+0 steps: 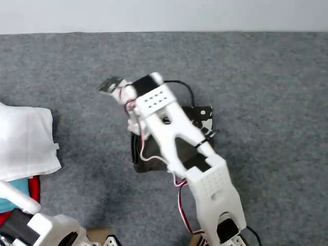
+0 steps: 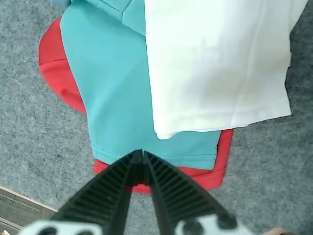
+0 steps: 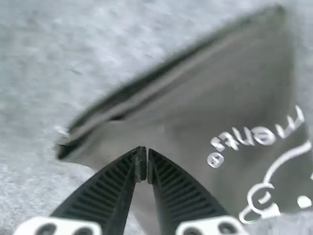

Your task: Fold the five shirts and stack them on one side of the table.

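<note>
High view: a white folded cotton shirt (image 1: 25, 138) tops the stack at the left edge of the grey felt table (image 1: 266, 77). The right arm (image 1: 174, 133) reaches over a black folded shirt with white print (image 1: 202, 115) mid-table.

Left wrist view: left gripper (image 2: 143, 155) clenched, tips meeting, over the hems of the teal shirt (image 2: 117, 98) and red shirt (image 2: 54, 63).

Right wrist view: right gripper (image 3: 142, 155) clenched, over the black shirt.

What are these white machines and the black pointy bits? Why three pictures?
These are two robot arms at a grey table. One picture looks down from above; the other two come from a camera on each arm's wrist. The black pointy part is the end effector, the arm's pincher. The left end effector is shut above a pile: a white shirt on a teal shirt on a red shirt. The right end effector is shut over a folded dark shirt with white print. Neither seems to hold anything.
</note>
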